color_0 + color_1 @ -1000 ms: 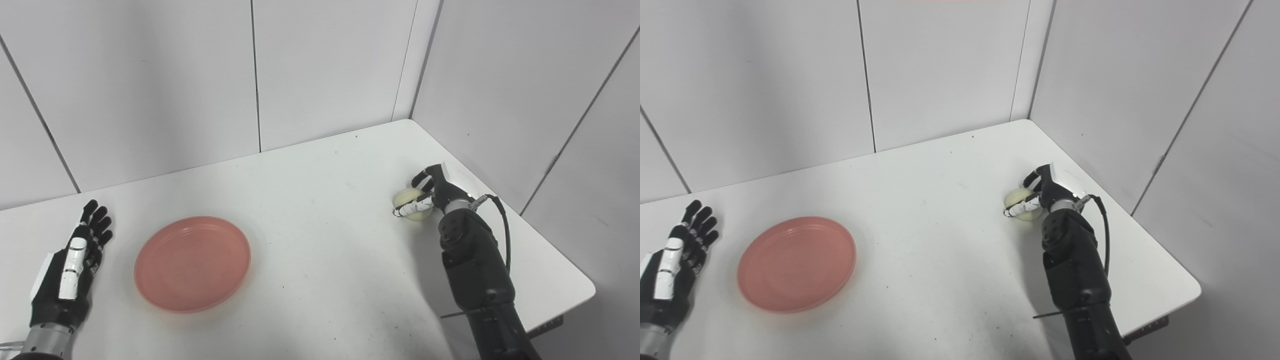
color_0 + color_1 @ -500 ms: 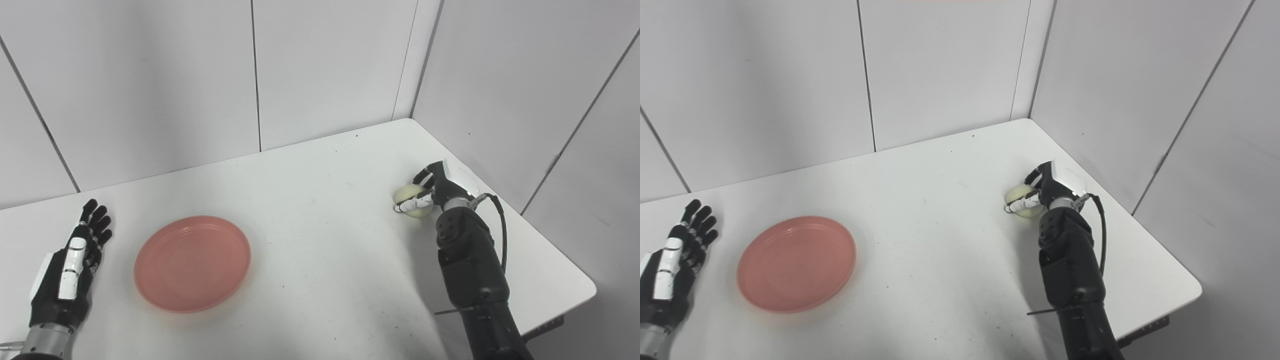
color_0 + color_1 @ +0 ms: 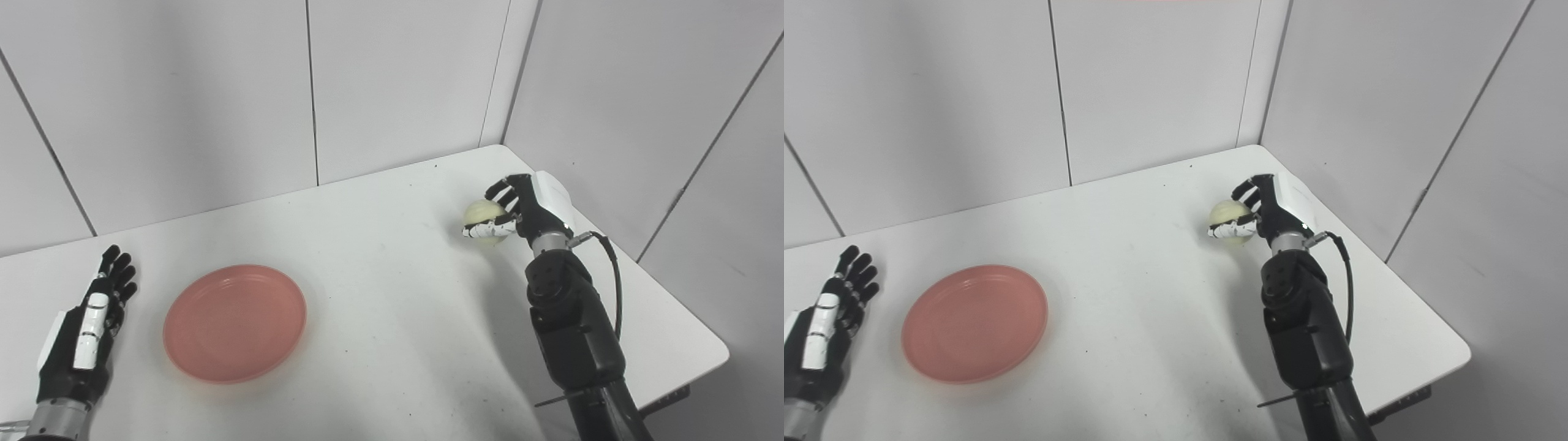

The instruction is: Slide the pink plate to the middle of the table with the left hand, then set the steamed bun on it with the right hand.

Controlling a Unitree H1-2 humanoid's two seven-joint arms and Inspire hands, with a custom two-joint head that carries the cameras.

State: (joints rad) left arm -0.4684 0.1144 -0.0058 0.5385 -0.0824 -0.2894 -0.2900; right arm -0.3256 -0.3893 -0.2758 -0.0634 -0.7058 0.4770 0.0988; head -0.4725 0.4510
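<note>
The pink plate lies flat on the white table, left of the middle. My left hand rests open on the table to the left of the plate, fingers straight, not touching it. My right hand is shut on the pale steamed bun and holds it above the table at the far right. The thumb wraps across the front of the bun. The same scene shows in the right eye view, with the bun in the right hand.
Grey wall panels close the table at the back and right, meeting at a corner. The table's right edge runs close beside my right arm.
My right hand has lifted the bun off the table and carried it up and a little to the left. The left hand and plate have not moved.
</note>
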